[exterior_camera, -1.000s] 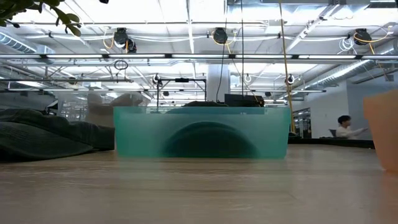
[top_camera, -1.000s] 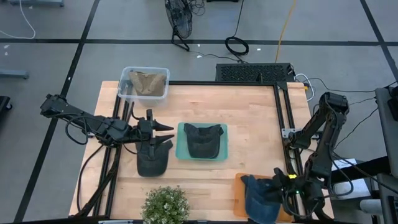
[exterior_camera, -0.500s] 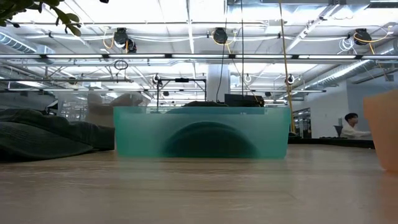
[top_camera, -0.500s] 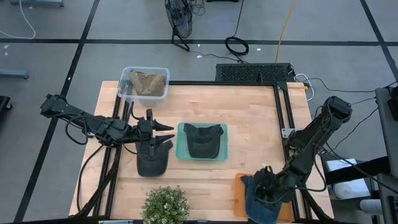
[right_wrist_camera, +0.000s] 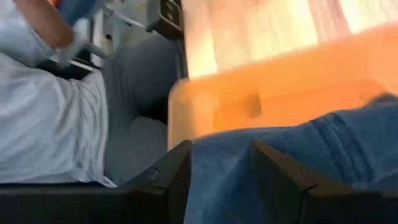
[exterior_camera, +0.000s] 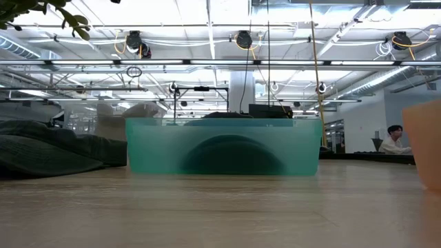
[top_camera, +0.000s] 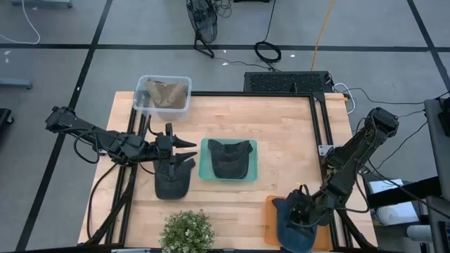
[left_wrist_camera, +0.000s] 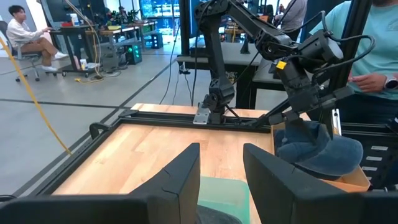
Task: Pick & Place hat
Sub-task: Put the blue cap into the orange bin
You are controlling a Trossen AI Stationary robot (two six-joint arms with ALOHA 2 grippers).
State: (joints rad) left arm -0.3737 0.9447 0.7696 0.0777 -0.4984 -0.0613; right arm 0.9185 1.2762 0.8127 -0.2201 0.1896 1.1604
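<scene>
One blue hat [top_camera: 295,226] in right tool's [top_camera: 301,209] grip, brim toward table's middle.

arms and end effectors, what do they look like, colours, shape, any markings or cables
Both arms are dark, slim and jointed, built of tube-like links. The left end effector and the right end effector each end in two flat black fingers with blunt angled tips. The left wrist view shows a small yellow marking near the right arm's wrist. Black cables run along the arms.
</scene>
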